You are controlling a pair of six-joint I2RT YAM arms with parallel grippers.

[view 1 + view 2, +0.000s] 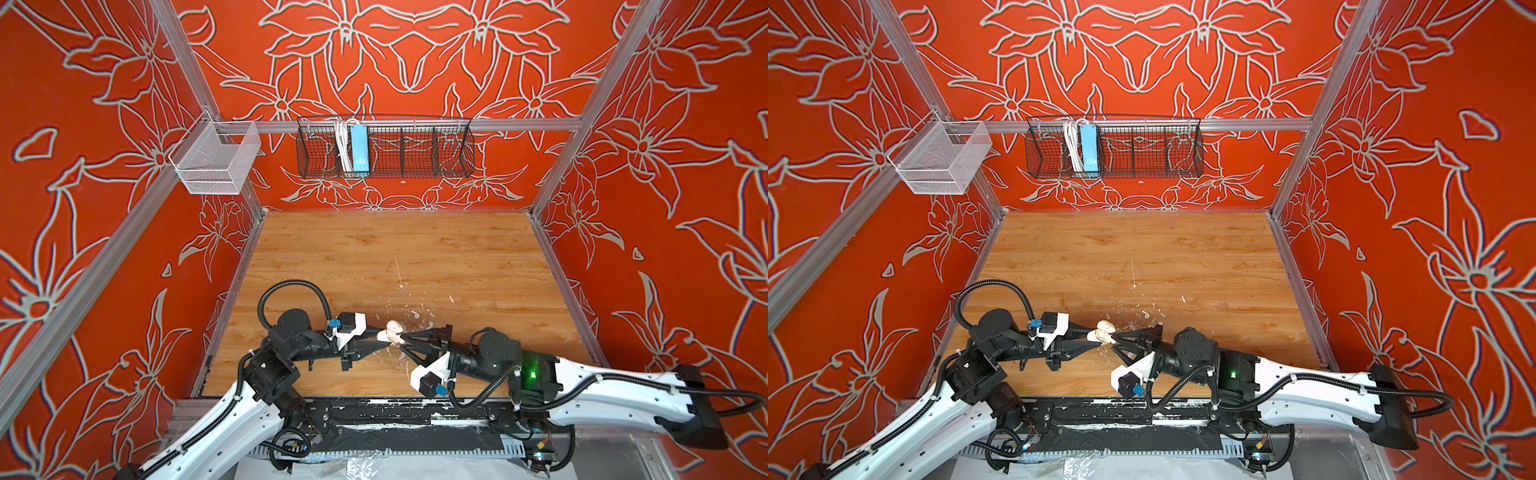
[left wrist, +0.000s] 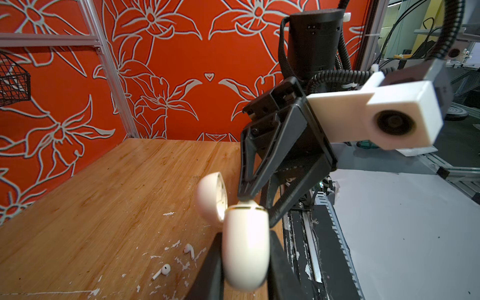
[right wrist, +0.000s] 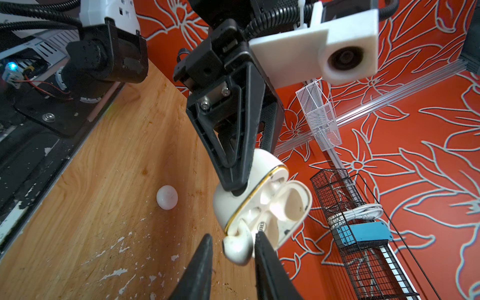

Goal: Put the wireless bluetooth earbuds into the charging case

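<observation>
The left gripper [image 1: 380,336] clamps the open glossy white charging case [image 2: 245,249]. The right gripper [image 3: 233,237], narrow, meets its rim; grip unclear.

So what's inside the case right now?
Nothing that shows: the open case has two empty sockets, and both earbuds lie on the table. The sockets' bottoms are out of sight.

1. In both top views the light is bright and even, with only soft, faint shadows under the arms on the wooden table [image 1: 374,249].
2. Left wrist view: the charging case [image 2: 245,254] between the left gripper [image 2: 245,233] fingers is blurred, with a pale glare patch on its face.
3. Right wrist view: the right gripper [image 3: 233,235] fingers nearest the lens are soft, while the patterned walls beyond are sharper.
</observation>
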